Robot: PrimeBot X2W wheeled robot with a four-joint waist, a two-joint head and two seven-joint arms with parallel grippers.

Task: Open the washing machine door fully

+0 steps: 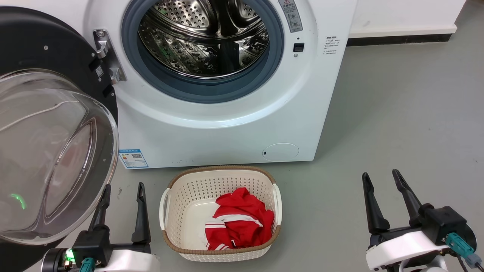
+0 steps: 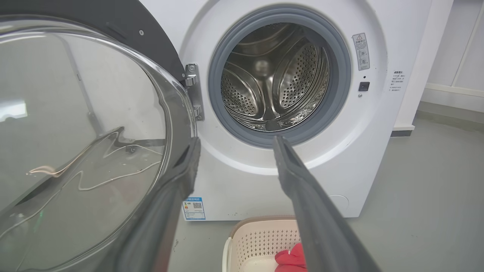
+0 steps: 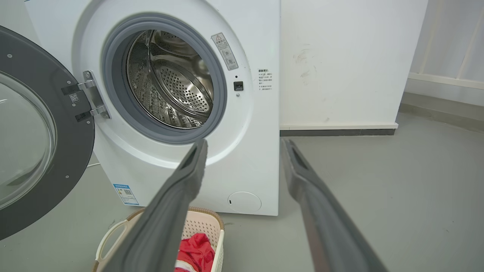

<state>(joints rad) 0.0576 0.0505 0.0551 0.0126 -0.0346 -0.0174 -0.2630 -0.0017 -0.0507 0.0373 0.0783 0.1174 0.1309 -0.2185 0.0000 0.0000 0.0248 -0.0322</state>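
The door [image 1: 56,151] stands wide open left of the machine [image 1: 227,132], its glass bowl close to the head camera and just beside the left gripper [image 1: 124,187], whose fingers are spread and empty. The right wrist view adds its dark frame hanging on the hinge [image 3: 92,96] beside the steel drum [image 3: 177,87]. The right gripper [image 1: 380,174], spread and empty too, sits to the right of a basket [image 1: 221,169] of red cloth [image 1: 238,219].

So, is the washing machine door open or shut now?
Open: the washing machine door hangs leftward on its hinge, with the steel drum exposed.
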